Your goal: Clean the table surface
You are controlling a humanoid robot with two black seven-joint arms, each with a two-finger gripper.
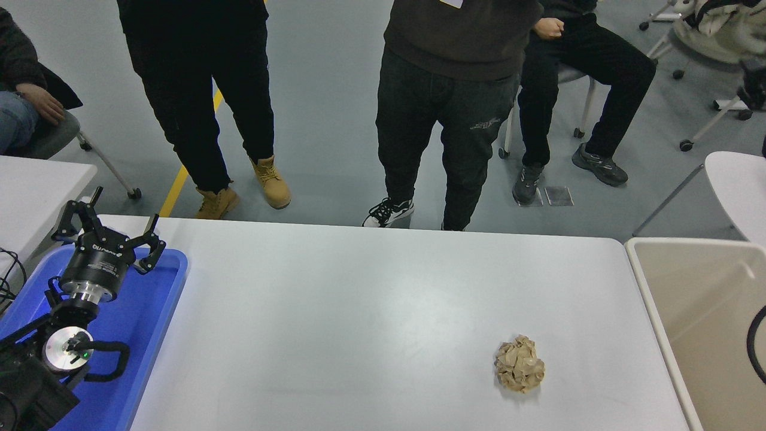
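My left gripper (111,236) is parked over the blue tray (157,311) at the table's left end, fingers spread wide, holding nothing. My right gripper is out of sight. The table (359,311) stretches before me, bare but for a crumpled brown paper ball (519,363) near its right front, close to the beige bin (700,323). Nothing is grasped yet; next I judge I must reach that ball.

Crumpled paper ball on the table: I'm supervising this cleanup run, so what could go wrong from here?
The crumpled brown paper ball lies loose on the table surface, so a poor pinch could nudge it away.

The beige bin sits just past the table's right edge; a release short of its rim would probably drop the ball on the floor.

Two people stand close at the far side. The left gripper is parked open over the blue tray.
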